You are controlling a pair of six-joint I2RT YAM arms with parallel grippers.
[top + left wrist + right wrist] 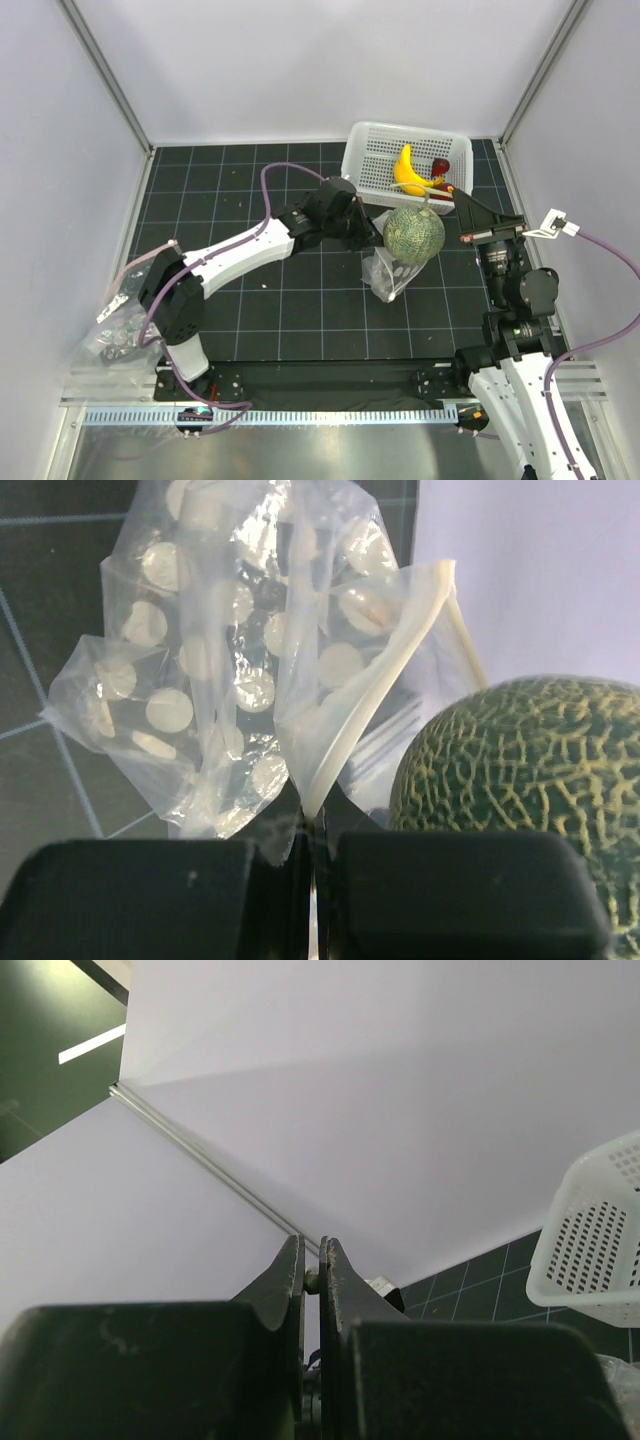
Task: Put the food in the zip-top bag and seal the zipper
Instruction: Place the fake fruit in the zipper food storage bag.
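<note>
Black gridded table [250, 290], white walls. Centre-right of my overhead view, the netted grey-green melon [414, 232] touches the crinkled clear zip-top bag [386, 275]. My left gripper [312, 845] is clamped on the bag at its pale zipper [380, 680]. The right gripper [312, 1260] has its jaws pressed together.

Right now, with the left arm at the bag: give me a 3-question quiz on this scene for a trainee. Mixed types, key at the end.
1. True or false: the melon is inside the zip-top bag.
2. Where is the banana? A) in the white basket B) in the bag C) on the mat
3. Fill in: the left gripper is shut on the bag's ____.

Key:
1. False. The melon is outside the bag, beside the open mouth.
2. A.
3. zipper, the pale strip at the mouth.
</note>
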